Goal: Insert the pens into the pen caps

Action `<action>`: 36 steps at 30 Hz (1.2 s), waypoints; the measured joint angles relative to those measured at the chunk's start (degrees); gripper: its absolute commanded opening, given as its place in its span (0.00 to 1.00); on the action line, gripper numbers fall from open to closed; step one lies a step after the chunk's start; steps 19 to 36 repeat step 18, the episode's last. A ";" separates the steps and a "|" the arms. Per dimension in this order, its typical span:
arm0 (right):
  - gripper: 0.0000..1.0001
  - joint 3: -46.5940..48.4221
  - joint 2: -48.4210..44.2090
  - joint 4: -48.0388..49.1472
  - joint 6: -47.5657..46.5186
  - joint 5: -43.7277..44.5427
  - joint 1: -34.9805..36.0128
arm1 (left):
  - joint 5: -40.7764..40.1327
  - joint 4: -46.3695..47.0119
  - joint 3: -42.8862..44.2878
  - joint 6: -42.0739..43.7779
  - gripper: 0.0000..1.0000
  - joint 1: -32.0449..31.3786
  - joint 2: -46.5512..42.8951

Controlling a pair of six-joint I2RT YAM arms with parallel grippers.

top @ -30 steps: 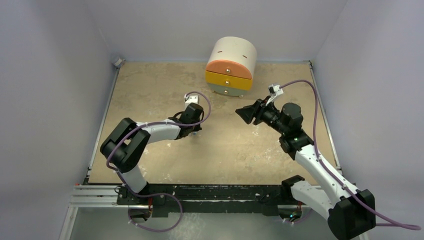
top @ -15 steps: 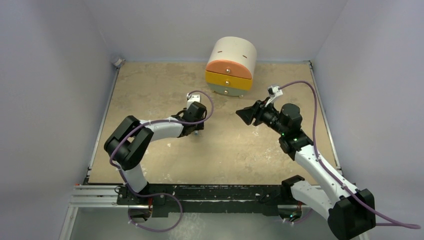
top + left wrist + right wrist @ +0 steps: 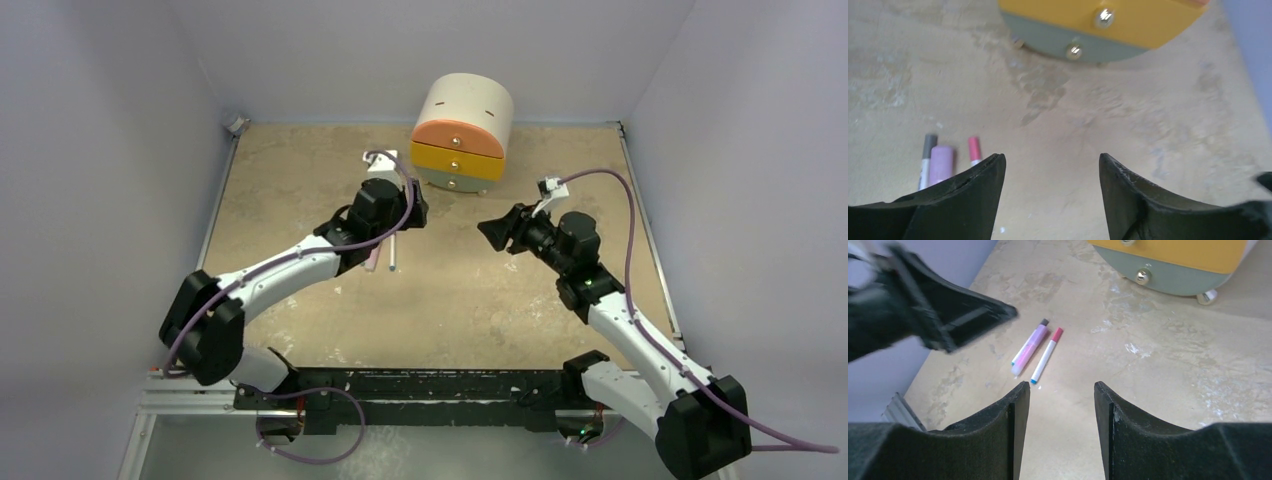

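Three pens (image 3: 1030, 346) lie side by side on the tabletop (image 3: 1158, 365), just ahead of the released right pincer (image 3: 1060, 390) and beside the released left pincer (image 3: 1050, 161), both empty, apparently because the caps (image 3: 1057, 333) are already on.

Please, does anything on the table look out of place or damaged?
Nothing stands out. The three pens lie neatly side by side, the drawer box is shut, and the table shows only pale scuff marks.

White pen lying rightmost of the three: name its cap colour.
Reddish-pink cap on the white pen, clearest in the right wrist view.
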 measured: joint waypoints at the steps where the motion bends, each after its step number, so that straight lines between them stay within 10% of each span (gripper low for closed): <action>1: 0.53 -0.13 0.00 -0.11 0.00 0.57 0.00 | 0.52 1.38 0.00 -0.13 0.69 0.00 -1.70; 36: 0.56 -1.09 -2.08 -5.31 -1.64 13.46 0.00 | -6.16 13.07 -7.30 -6.14 0.71 0.00 -13.09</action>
